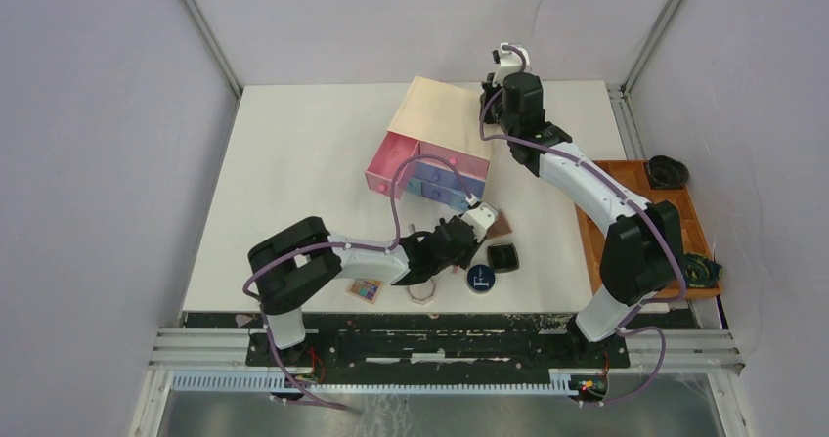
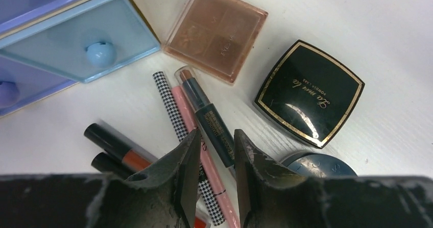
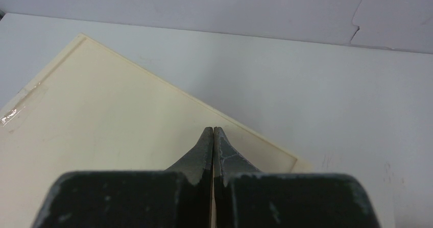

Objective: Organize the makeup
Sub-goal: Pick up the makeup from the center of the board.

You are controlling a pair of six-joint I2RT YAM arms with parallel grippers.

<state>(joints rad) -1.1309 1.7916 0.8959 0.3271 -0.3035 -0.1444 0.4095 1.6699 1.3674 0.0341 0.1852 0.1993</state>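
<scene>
Dark-green tube [image 2: 207, 113], pink pencil [image 2: 188, 113] between parted left pincer [image 2: 217, 136] tips.

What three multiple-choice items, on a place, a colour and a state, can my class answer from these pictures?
1. The black compact lies: A on the brown compact; B beside it, apart; C in a drawer.
2. Its edging is: A silver; B red; C gold.
3. The right gripper has its jaws: A shut, empty; B wide open; C shut on a tube.
Key: B, bare table shows between them; C, a gold line rims the lid; A, the jaws meet with nothing between.
</scene>
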